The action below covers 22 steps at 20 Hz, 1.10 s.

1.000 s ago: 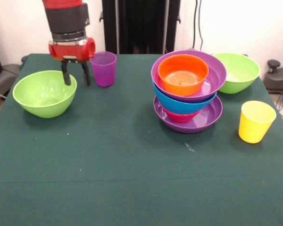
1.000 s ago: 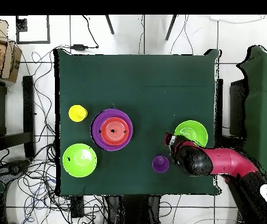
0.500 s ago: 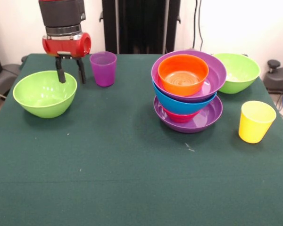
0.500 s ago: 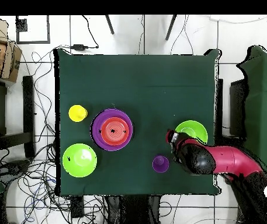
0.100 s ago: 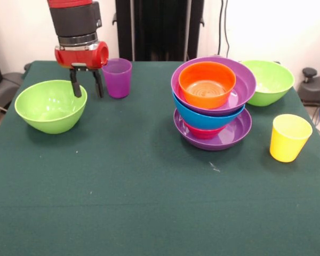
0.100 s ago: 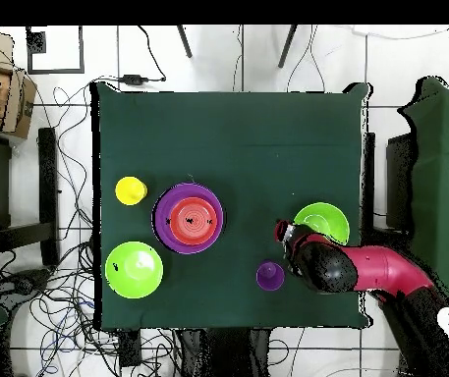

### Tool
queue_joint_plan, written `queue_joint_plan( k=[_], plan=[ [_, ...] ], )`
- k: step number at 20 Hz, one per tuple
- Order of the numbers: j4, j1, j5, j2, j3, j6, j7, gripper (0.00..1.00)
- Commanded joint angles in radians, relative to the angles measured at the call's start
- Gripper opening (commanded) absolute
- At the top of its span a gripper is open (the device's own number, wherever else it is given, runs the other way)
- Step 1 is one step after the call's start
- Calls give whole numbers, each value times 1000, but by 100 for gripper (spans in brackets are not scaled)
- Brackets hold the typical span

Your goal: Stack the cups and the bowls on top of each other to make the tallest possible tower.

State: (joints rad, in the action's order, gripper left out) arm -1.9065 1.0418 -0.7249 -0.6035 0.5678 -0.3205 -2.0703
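Observation:
The tower (image 5: 210, 101) stands right of centre: a wide purple bowl at the base, then a red-pink bowl, a blue bowl, another purple bowl and an orange bowl (image 5: 207, 84) on top. From above the tower (image 6: 189, 218) shows as nested rings. My gripper (image 5: 88, 94) hangs open and empty about a hand's width above the table, between the left lime green bowl (image 5: 50, 105) and the purple cup (image 5: 117, 77), touching neither. In the overhead view the gripper (image 6: 285, 236) sits beside that green bowl (image 6: 324, 221) and the purple cup (image 6: 270, 276). A yellow cup (image 5: 289, 137) stands at the right.
A second lime green bowl (image 5: 268, 81) sits behind the tower at the right, seen from above as a green bowl (image 6: 134, 269) below the yellow cup (image 6: 131, 190). The green cloth-covered table (image 5: 149, 202) stretches toward the front.
Half a second ago the gripper was slightly nearer the left green bowl. It has come back toward the purple cup. Bowls and cups have not moved.

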Motion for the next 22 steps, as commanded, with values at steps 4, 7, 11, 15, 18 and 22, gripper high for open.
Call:
queue_joint_plan(
  k=[4,7,11,15,18,22],
  plan=[
    [115,-21,-111,75,-16,-102,195,100],
    [126,-41,-120,45,-40,-126,190,100],
    [156,-85,-154,48,-82,-119,159,100],
    [140,-83,-152,28,-82,-122,158,100],
    [117,-97,-144,-16,-93,-134,141,100],
    [136,-84,-152,15,-92,-124,159,100]
  ],
)
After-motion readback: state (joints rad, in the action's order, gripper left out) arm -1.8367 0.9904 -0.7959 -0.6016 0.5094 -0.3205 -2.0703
